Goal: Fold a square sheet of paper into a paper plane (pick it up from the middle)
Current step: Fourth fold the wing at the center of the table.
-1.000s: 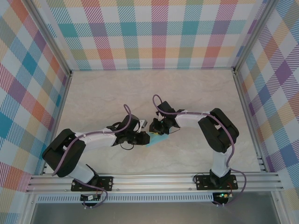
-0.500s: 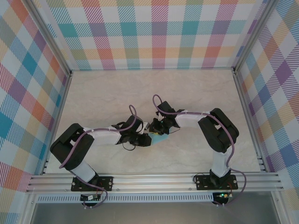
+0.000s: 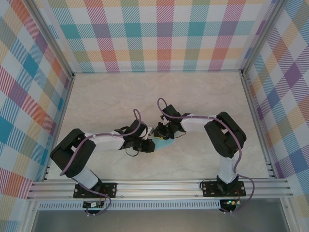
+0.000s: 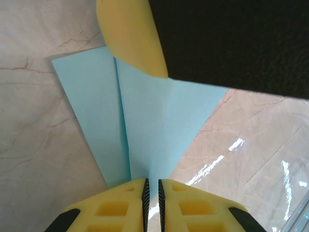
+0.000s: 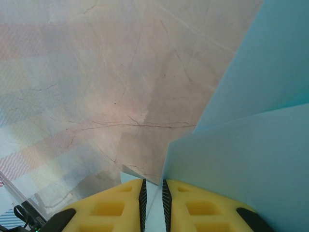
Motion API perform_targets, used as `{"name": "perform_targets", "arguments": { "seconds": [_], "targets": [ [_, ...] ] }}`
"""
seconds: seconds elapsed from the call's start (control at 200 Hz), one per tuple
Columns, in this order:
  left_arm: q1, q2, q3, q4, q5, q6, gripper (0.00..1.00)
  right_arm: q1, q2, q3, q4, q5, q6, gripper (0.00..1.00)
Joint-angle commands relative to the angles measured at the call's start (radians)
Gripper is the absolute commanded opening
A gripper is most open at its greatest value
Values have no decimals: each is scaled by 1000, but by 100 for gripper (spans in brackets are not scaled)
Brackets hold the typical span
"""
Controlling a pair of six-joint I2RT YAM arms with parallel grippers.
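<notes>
The light-blue sheet of paper [image 3: 164, 144], folded into a pointed wedge with a centre crease, lies on the marble table between the two arms. In the left wrist view the paper [image 4: 154, 121] narrows into my left gripper [image 4: 152, 186], whose jaws are shut on its near tip. A yellow finger [image 4: 130, 34] of the right gripper rests on the paper's far edge. My right gripper [image 5: 152, 188] is part open beside a raised blue flap of the paper [image 5: 241, 159]. From above, the left gripper [image 3: 152, 144] and the right gripper [image 3: 160, 137] meet over the paper.
The marble tabletop [image 3: 203, 101] is walled by plaid panels [image 3: 159, 34] at the back and both sides. An aluminium rail [image 3: 159, 186] with the arm bases runs along the near edge. Purple cables [image 3: 161, 104] loop above both wrists.
The left arm's elbow swung right and its forearm drew in, bringing its gripper slightly closer onto the paper. The right arm and the paper have stayed put.
</notes>
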Motion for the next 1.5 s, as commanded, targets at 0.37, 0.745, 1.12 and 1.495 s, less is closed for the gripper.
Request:
{"name": "perform_targets", "arguments": {
  "seconds": [0.37, 0.745, 1.12, 1.495],
  "targets": [
    [-9, -90, -31, -258, -74, 28, 17, 3, 40, 3, -20, 10, -8, 20],
    [-8, -163, 29, -98, 5, -54, 19, 3, 46, -3, -7, 6, -3, 20],
    [-8, -8, 53, 55, 33, -42, 19, 3, 52, -1, 11, -7, 5, 20],
    [-9, 86, 34, 61, -34, -20, 18, 3, 54, -2, 7, -7, 3, 20]
  ]
}}
